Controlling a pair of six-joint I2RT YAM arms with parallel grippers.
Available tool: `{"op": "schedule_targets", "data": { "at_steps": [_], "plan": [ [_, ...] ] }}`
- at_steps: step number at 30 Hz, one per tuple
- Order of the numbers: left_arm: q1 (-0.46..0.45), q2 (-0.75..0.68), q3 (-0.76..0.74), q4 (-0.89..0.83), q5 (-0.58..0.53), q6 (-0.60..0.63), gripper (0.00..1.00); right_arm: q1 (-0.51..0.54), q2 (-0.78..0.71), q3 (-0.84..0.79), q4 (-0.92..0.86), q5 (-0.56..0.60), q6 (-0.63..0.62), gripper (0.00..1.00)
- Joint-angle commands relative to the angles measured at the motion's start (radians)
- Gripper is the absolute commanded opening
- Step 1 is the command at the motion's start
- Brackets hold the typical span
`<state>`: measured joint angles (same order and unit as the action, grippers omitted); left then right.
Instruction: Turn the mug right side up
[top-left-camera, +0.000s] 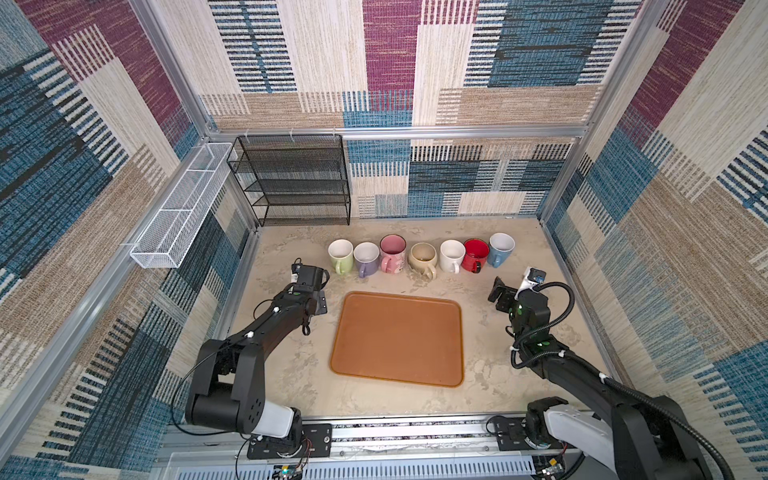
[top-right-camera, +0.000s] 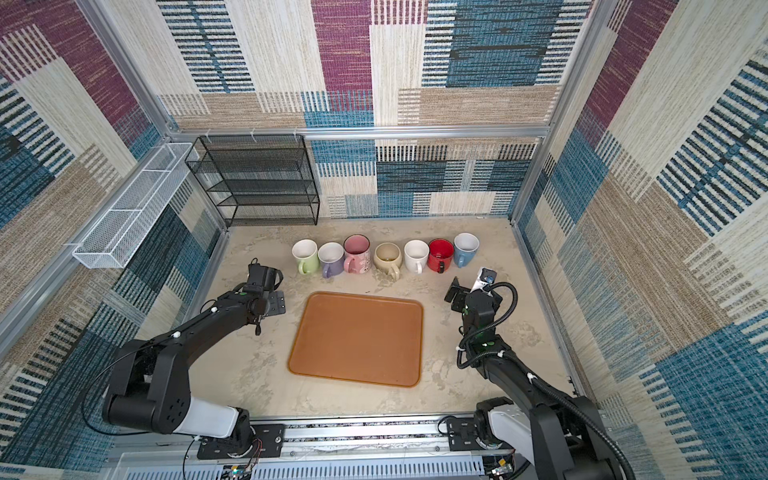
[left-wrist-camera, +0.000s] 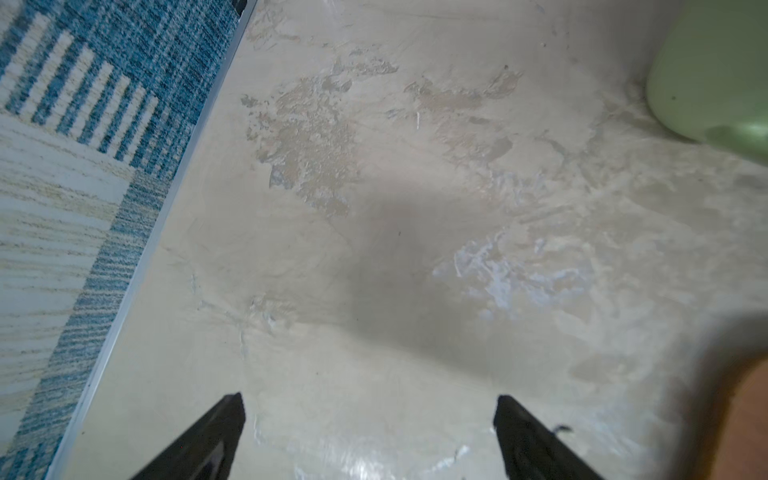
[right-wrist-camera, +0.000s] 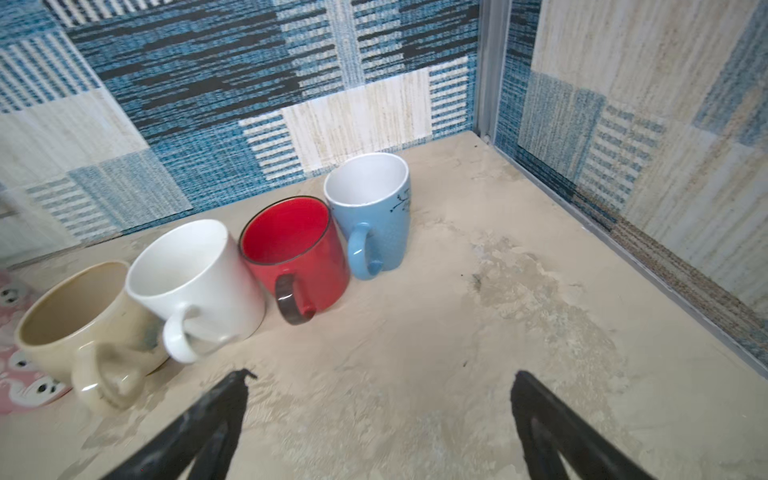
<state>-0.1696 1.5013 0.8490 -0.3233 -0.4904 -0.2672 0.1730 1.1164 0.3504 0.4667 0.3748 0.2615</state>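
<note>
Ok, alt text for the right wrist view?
A beige mug, white mug, red mug and blue mug stand upright in a row on the table near the patterned wall, handles toward the camera. The open right claw hovers empty over bare table before them.

We see the left arm (top-left-camera: 270, 320) and right arm (top-left-camera: 582, 374) in black, each with a white base shell (top-left-camera: 276, 417), white ties (top-left-camera: 249, 334) and green dots (top-left-camera: 297, 294). A ribbed black hose (top-left-camera: 566, 309) follows the right arm. The left gripper (left-wrist-camera: 370, 397) and right gripper (right-wrist-camera: 382, 372) have tapered black fingers (left-wrist-camera: 208, 440).

Seven upright mugs (top-left-camera: 422, 259), one row
</note>
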Motion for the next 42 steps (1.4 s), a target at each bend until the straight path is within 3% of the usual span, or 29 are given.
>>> {"op": "schedule_targets", "data": {
  "at_steps": [1,5,13,16,19,22,26,29,32,35,39,42],
  "plan": [
    [0.022,0.025,-0.008,0.158,-0.004,0.108,0.99,-0.03,0.078,0.045,0.094,0.007,0.007,0.99],
    [0.087,0.026,-0.061,0.338,0.116,0.118,0.99,-0.075,0.2,0.127,0.087,-0.01,-0.029,0.99],
    [0.139,0.069,-0.169,0.704,0.196,0.235,0.99,-0.122,0.374,0.14,0.235,0.055,-0.116,0.99],
    [0.171,0.064,-0.186,0.718,0.244,0.209,0.99,-0.124,0.413,0.105,0.356,0.082,-0.148,0.99],
    [0.171,0.024,-0.257,0.813,0.249,0.214,0.99,-0.125,0.407,0.036,0.486,0.086,-0.162,0.99],
    [0.165,-0.026,-0.424,1.087,0.213,0.211,0.99,-0.121,0.341,-0.095,0.659,0.067,-0.175,0.99],
    [0.157,-0.044,-0.47,1.151,0.213,0.219,0.99,-0.122,0.282,-0.246,0.882,0.052,-0.181,0.99],
    [0.154,-0.049,-0.552,1.267,0.288,0.237,0.99,-0.121,0.277,-0.273,0.925,0.039,-0.185,0.99],
    [0.128,0.071,-0.643,1.607,0.271,0.287,0.99,-0.121,0.295,-0.307,1.014,-0.054,-0.231,1.0],
    [0.127,0.001,-0.584,1.397,0.253,0.263,0.99,-0.12,0.334,-0.391,1.215,-0.113,-0.259,1.0],
    [0.13,0.037,-0.483,1.27,0.295,0.288,0.99,-0.119,0.36,-0.359,1.171,-0.209,-0.295,1.0],
    [0.163,0.04,-0.424,1.148,0.389,0.28,0.99,-0.117,0.482,-0.347,1.303,-0.229,-0.31,1.0]
  ]
}}
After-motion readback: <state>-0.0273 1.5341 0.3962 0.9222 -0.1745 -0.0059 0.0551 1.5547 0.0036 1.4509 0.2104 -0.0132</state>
